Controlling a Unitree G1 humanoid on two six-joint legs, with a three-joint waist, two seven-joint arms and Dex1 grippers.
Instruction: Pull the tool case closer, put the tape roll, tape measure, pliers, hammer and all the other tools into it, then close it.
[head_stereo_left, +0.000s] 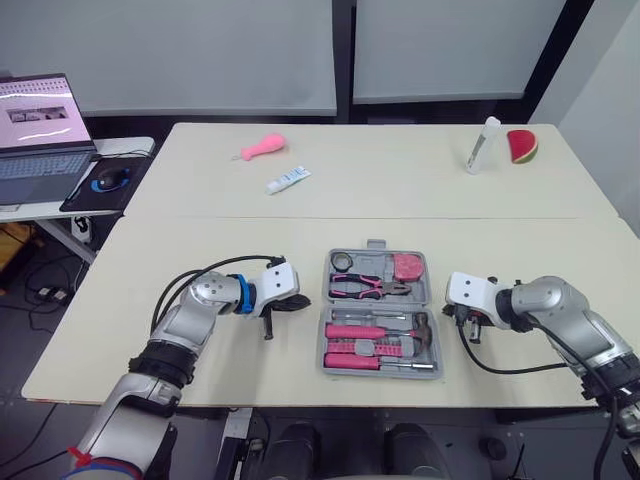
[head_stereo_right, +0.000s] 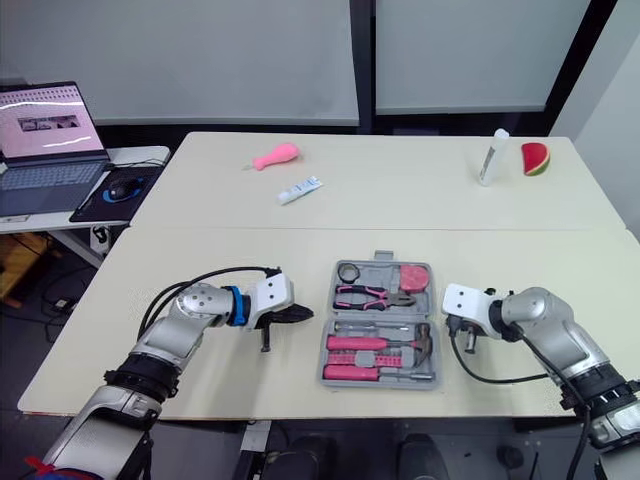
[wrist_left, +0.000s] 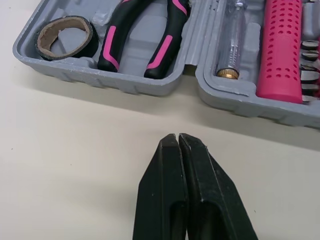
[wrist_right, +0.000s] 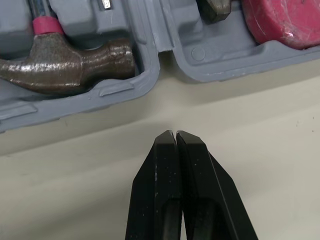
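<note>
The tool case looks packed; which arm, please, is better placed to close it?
Probably right: the right gripper, fingers shut, sits nearer the tool case edge, beside the hammer, than the left gripper does.

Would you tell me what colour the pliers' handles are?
The pliers have black handles with pink stripes, clearest in the left wrist view.

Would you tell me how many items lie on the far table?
4: pink bulb and white tube toward the left; white bottle and watermelon slice toward the right. None seem hidden.
</note>
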